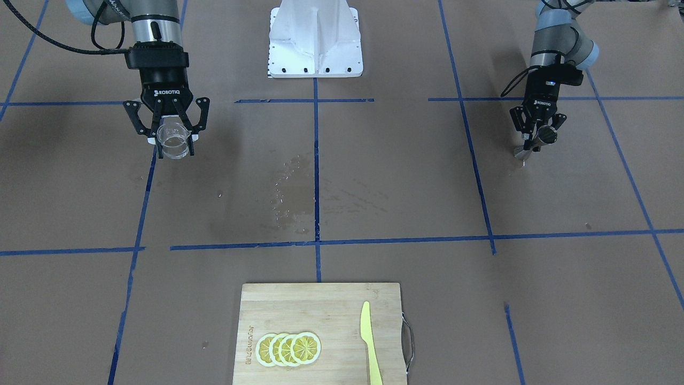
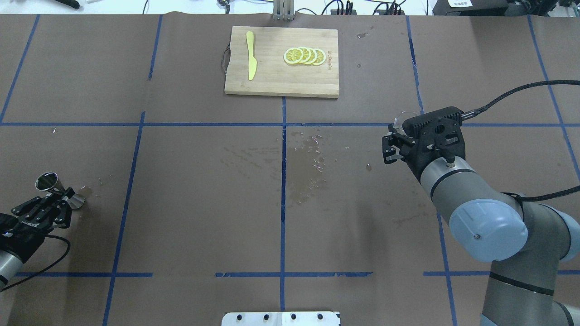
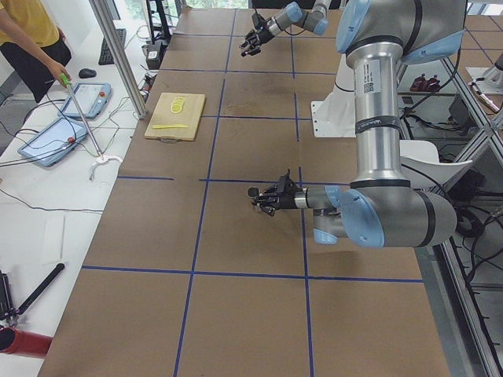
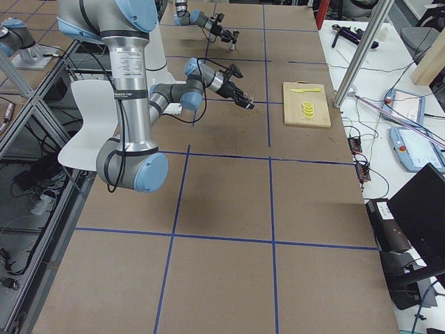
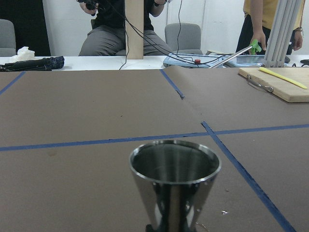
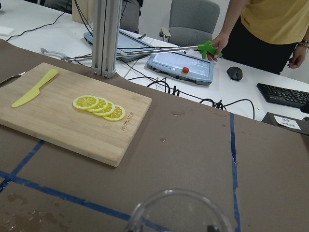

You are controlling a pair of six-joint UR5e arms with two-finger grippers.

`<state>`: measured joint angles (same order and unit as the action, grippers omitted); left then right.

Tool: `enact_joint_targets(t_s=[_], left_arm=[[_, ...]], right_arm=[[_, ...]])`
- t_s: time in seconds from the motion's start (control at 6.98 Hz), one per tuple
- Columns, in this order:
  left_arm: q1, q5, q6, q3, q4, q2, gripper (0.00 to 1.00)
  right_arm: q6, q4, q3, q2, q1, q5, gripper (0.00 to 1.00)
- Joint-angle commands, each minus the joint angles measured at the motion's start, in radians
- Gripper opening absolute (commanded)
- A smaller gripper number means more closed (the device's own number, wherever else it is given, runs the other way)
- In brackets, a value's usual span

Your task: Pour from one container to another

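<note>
The clear glass cup (image 1: 174, 140) hangs above the table with my right gripper (image 1: 173, 136) shut on its sides. From overhead only the cup's rim (image 2: 401, 118) peeks out past the wrist, and the right wrist view catches that rim (image 6: 181, 212) at its bottom edge. Far across the table, my left gripper (image 2: 63, 197) is shut on the waist of the steel hourglass jigger (image 2: 49, 182). The jigger (image 1: 539, 137) is down at table level; I cannot tell whether its base touches. Its open upper cone (image 5: 175, 179) stands at the lower middle of the left wrist view and looks empty.
A wooden cutting board (image 2: 281, 79) at the far middle carries lemon slices (image 2: 304, 55) and a yellow knife (image 2: 250, 54). A wet patch with droplets (image 2: 308, 176) marks the table's centre. The robot's white base plate (image 1: 315, 43) sits on the robot side. Operators stand beyond the far edge.
</note>
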<state>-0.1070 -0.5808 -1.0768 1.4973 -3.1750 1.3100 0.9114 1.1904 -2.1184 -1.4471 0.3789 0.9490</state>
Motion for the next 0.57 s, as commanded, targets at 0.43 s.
enact_joint_targets(t_s=[0.43], left_arm=[[0.009, -0.001, -0.002, 0.000, 0.001, 0.000, 0.31]], right_arm=[[0.001, 0.000, -0.002, 0.001, -0.002, 0.000, 0.00]])
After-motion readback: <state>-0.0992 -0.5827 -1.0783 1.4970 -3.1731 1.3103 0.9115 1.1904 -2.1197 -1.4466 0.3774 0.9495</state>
